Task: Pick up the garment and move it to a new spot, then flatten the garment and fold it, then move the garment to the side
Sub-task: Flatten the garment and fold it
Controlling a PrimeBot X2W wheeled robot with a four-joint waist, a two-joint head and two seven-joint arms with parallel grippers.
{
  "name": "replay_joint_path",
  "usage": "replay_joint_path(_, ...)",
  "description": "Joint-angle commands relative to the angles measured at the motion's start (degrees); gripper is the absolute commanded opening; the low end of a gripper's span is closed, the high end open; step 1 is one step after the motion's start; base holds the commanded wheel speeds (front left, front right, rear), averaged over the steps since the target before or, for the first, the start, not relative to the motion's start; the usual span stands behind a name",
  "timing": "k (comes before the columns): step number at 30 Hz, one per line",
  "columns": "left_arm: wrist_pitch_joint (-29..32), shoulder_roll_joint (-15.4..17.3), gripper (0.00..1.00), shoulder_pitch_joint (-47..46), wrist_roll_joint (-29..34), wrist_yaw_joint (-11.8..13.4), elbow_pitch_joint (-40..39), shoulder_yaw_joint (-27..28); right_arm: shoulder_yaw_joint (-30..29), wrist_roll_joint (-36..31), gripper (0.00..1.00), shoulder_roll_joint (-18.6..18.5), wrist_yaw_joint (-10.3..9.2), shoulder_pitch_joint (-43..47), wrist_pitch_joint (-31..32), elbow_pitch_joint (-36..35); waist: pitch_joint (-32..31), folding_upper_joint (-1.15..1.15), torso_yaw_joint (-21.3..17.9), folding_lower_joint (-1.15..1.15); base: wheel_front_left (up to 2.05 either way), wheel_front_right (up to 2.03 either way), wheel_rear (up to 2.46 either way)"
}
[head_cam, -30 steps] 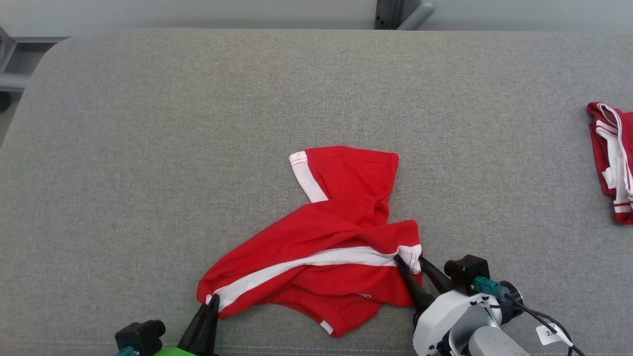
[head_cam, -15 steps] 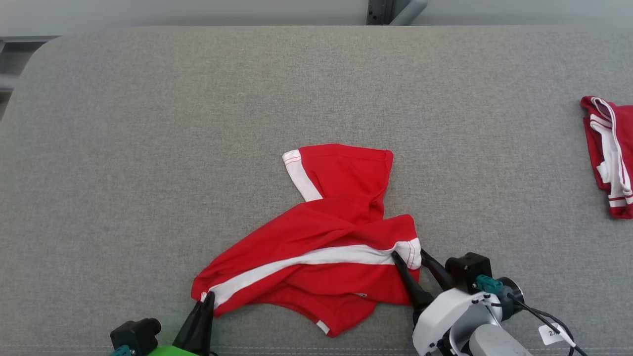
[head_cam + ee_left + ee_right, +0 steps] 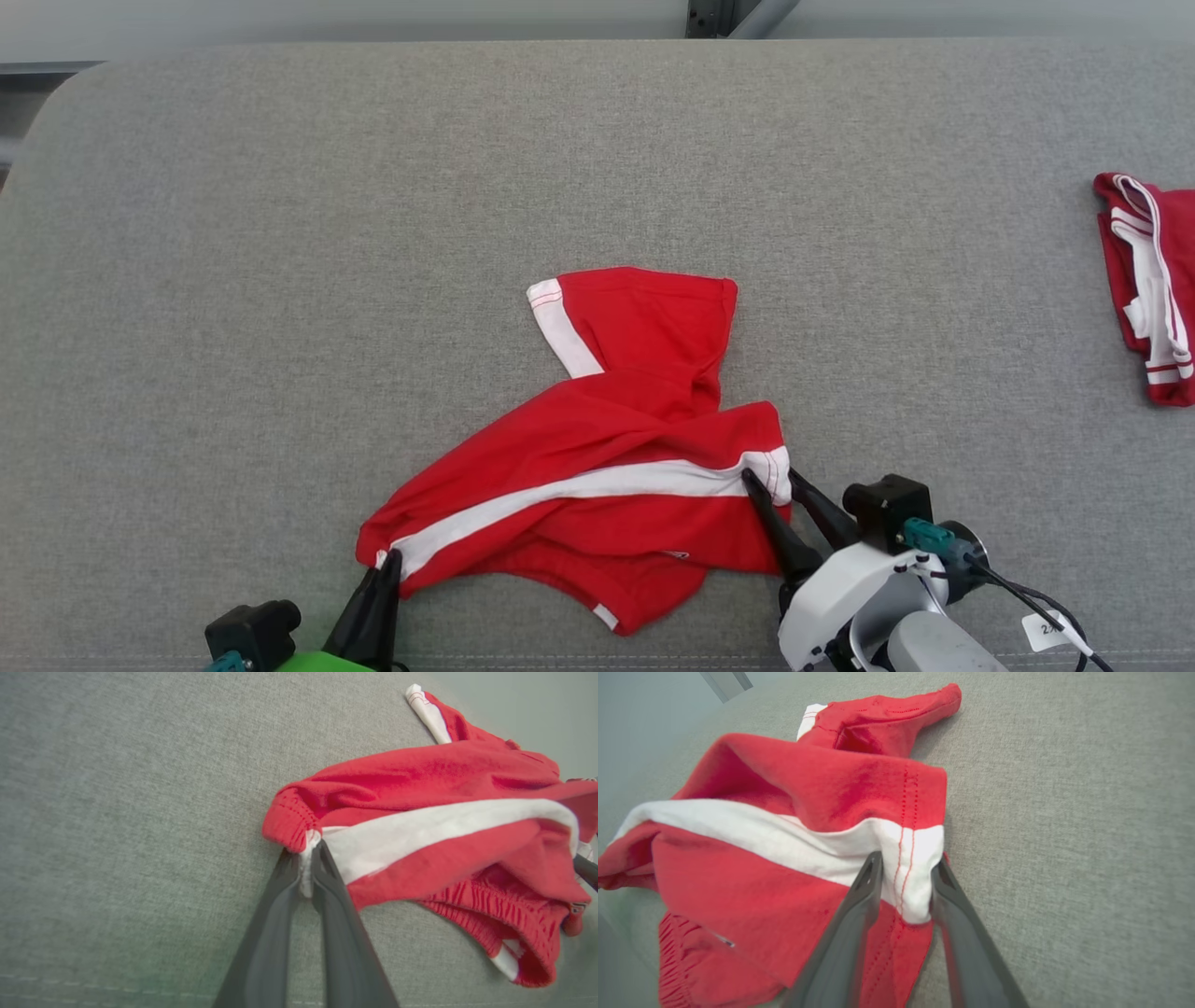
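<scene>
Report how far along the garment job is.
Done: nothing finished shows; whether the first move happened cannot be told. The garment lies crumpled mid-table.
In hand: the left gripper is pinched shut on its left corner, and the right gripper has the white hem between its fingers, about to close on it.
Left: flatten, fold, move it aside.

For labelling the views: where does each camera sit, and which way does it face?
Head view: on the head, facing down at the red garment on the grey surface; left gripper and right gripper show below.
Left wrist view: left wrist, along its fingers pinching a garment corner.
Right wrist view: right wrist, along its fingers open around the hem.
Shared: the garment's white stripe.
</scene>
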Motion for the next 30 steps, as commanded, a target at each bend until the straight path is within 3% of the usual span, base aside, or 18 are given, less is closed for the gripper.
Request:
replay_joint_path(1, -0.27, -0.03, 0.0, -0.67, 0.52, -0.38, 0.17, 0.23, 0.18, 0.55, 0.46, -0.35, -0.07, 0.57, 0.17, -0.33, 0.04, 0.0, -0.08, 0.0, 0.0, 0.0, 0.0)
replay_joint_path(4, -0.26, -0.05, 0.0, -0.65, 0.72, -0.32, 0.06, 0.45, 0.51, 1.01, 0.39, -0.39, -0.07, 0.66, 0.46, -0.55, 0.18, 0.0, -0.25, 0.0, 0.0, 0.0, 0.0)
replay_joint_path(8, -0.22, -0.18, 0.0, -0.81, 0.87, -0.32, 0.12, 0.42, 0.98, 1.52, 0.19, -0.69, -0.07, 0.59, 0.76, -0.69, 0.35, 0.0, -0.26, 0.0, 0.0, 0.0, 0.0)
replay_joint_path(15, -0.21, -0.28, 0.0, -0.77, 0.96, -0.35, 0.22, 0.67, 1.27, 2.08, 0.11, -1.17, -0.07, 0.3, 0.88, -1.15, 0.25, 0.0, -0.27, 0.0, 0.0, 0.0, 0.0)
replay_joint_path(17, -0.22, -0.29, 0.0, -0.61, 0.96, -0.36, 0.27, 0.73, 1.4, 2.52, 0.01, -1.42, -0.07, 0.63, 0.85, -1.6, 0.05, 0.0, -0.29, 0.0, 0.0, 0.0, 0.0)
replay_joint_path(24, -0.17, 0.66, 0.0, 0.16, 0.77, -0.39, -2.91, 1.21, -0.01, 9.66, 0.0, -5.25, -0.07, 3.95, 1.09, -10.3, -1.22, 0.0, -0.65, 0.0, 0.0, 0.0, 0.0)
replay_joint_path(30, 2.31, 2.55, 0.0, 1.31, 0.13, 0.7, -12.3, 1.39, -2.34, 18.21, 0.0, -10.55, -0.08, 7.8, 5.31, -21.7, -2.57, 0.0, -1.43, 0.0, 0.0, 0.0, 0.0)
